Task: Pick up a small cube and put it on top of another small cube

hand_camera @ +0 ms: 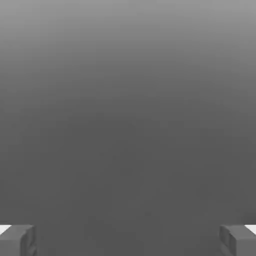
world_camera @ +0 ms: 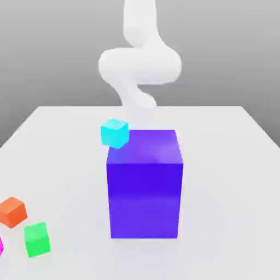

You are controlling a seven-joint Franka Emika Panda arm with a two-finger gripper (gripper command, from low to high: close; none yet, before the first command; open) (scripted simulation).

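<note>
A small cyan cube (world_camera: 114, 133) shows at the upper left corner of a tall blue block (world_camera: 144, 186) in the exterior view; I cannot tell whether it touches the block. Near the table's front left lie a small orange cube (world_camera: 12, 211) and a small green cube (world_camera: 36, 239). A sliver of a magenta cube (world_camera: 1, 246) sits at the picture's left edge. My white arm (world_camera: 139, 65) curves down behind the blue block. In the hand view my gripper (hand_camera: 128, 241) is open, its grey fingertips (hand_camera: 18, 240) far apart with nothing between them, facing plain grey background.
The tall blue block stands mid-table on the white table (world_camera: 224, 186), between the arm and the front edge. The small cubes cluster toward the exterior view's left.
</note>
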